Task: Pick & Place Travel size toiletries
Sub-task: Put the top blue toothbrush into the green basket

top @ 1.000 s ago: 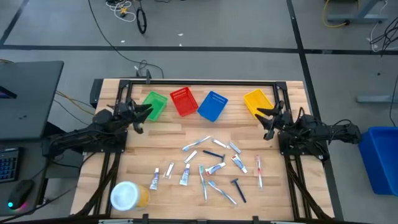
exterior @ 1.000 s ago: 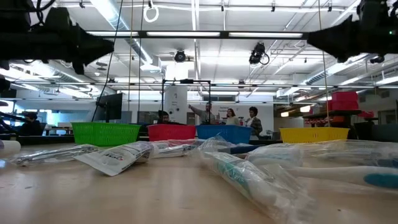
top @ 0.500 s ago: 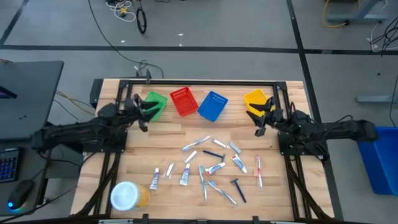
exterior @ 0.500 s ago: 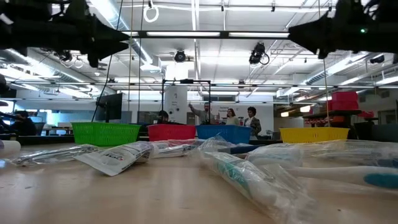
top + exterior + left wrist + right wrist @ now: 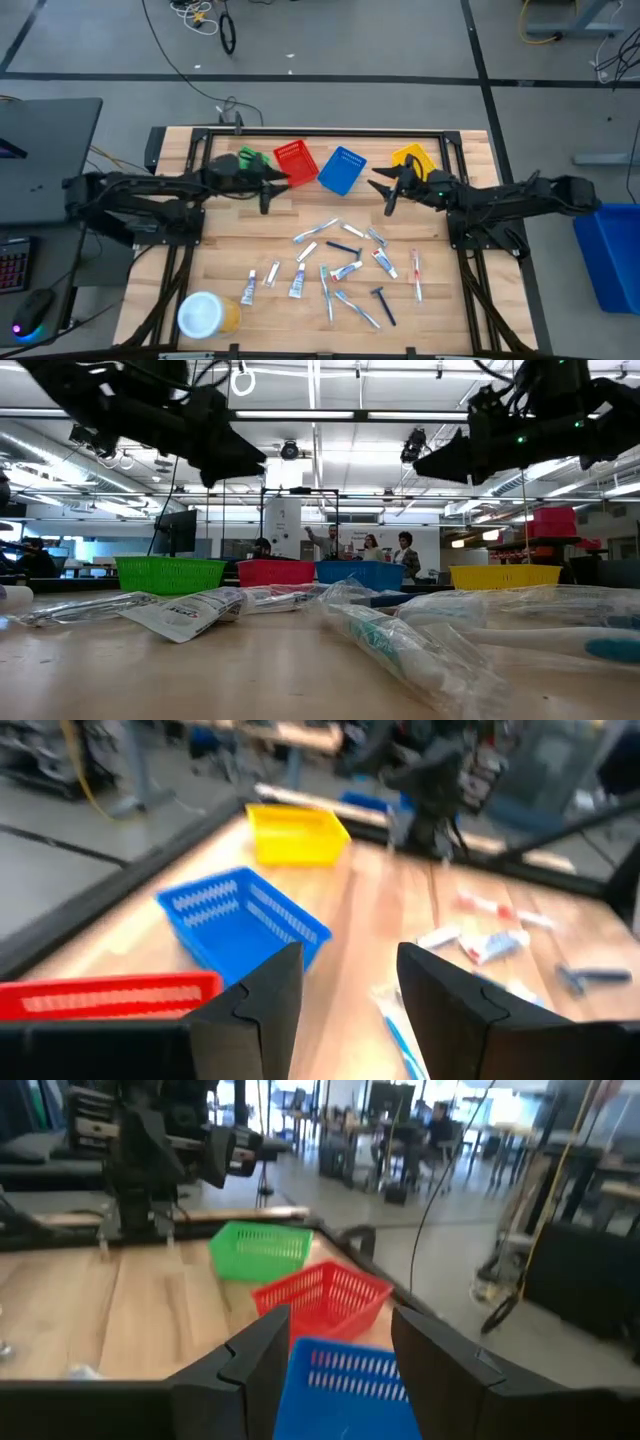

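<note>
The travel size toiletries [image 5: 340,265] lie scattered flat on the wooden table's middle and near part: white tubes [image 5: 298,280], thin toothbrushes [image 5: 318,232] and a dark blue razor [image 5: 383,303]. In the low view they show as wrapped items [image 5: 190,610] on the tabletop. My left gripper [image 5: 270,185] hangs open in the air beside the red basket, far of the pile. My right gripper [image 5: 385,190] hangs open between the blue and yellow baskets. Both sit high above the table in the low view [image 5: 235,460] [image 5: 440,460]. The left wrist view shows open fingers [image 5: 345,1000] with toiletries [image 5: 480,940] beyond; the right wrist view shows open fingers [image 5: 340,1360].
Along the far edge stand a green basket [image 5: 248,160], partly under the left arm, a red basket [image 5: 296,163], a blue basket [image 5: 342,170] and a yellow basket [image 5: 412,160]. A white-lidded yellow jar [image 5: 205,315] stands at the near left corner. People show in the room behind [image 5: 370,550].
Both arms have swung inward toward the table's middle. The left gripper moved right from over the green basket to beside the red one. The right gripper moved left from the yellow basket toward the blue one. Both come lower in the low view. The toiletries have not moved.
</note>
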Robot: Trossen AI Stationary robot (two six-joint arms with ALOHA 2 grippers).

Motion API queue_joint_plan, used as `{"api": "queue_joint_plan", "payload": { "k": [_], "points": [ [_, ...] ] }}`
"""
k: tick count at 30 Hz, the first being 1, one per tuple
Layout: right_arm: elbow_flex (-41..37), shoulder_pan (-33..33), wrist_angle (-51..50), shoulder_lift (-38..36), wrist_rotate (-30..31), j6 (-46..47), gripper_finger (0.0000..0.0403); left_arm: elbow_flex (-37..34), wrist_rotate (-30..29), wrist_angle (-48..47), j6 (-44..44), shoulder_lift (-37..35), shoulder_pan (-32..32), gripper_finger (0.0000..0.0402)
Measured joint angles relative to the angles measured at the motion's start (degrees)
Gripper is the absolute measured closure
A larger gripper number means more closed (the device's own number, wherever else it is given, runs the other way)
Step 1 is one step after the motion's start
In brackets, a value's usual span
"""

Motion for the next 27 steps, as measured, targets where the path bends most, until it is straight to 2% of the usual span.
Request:
{"api": "queue_joint_plan", "payload": {
  "k": [5, 9, 17, 24, 27],
  "points": [
    [0.02, 0.02, 1.13, 3.63, 0.02, 1.97, 0.0224, 5.32, -0.08, 0.10, 2.20, 10.56, -4.58, 0.0226],
    [0.04, 0.00, 1.66, 4.62, 0.07, 1.40, 0.0228, 8.29, -4.08, 0.10, 2.43, 17.31, -8.68, 0.0226],
    [0.04, 0.02, 1.72, 4.60, 3.54, 1.88, 0.0227, 11.46, -8.59, 0.03, -3.25, 28.51, -15.09, 0.0228],
    [0.04, 0.02, 2.97, 4.60, 3.53, 1.88, 0.0228, 12.11, -10.87, -0.48, -6.74, 33.65, -18.92, 0.0228],
    [0.04, 0.02, 2.98, 4.60, 3.52, 1.88, 0.0230, 12.12, -13.77, -2.60, -7.87, 34.54, -20.33, 0.0228]
  ]
}}
